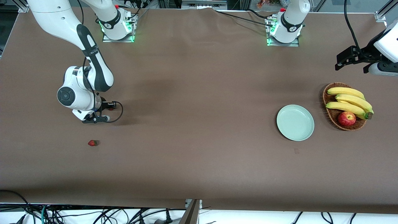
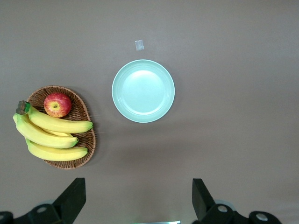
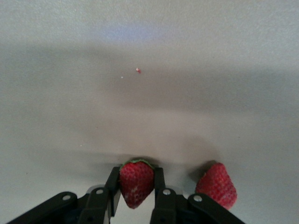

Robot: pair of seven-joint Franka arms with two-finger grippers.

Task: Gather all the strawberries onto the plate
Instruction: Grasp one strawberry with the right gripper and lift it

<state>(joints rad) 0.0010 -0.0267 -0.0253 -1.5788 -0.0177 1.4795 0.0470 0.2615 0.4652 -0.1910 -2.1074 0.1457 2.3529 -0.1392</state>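
So right gripper (image 3: 136,196) jaws clamp a strawberry (image 3: 136,183) lower-left; plate (image 1: 295,122) sits mid-right, left gripper (image 2: 138,198) jaws apart.

The right arm reaches down from its base toward its own end of the desk, wrist bent low, its tool (image 3: 136,193) just above the surface with both fingers (image 3: 112,186) clamped on a strawberry (image 3: 136,183). The left arm waits raised at its end of the desk, its tool (image 2: 139,203) pointing downward, fingers (image 2: 74,196) spread wide and holding nothing.
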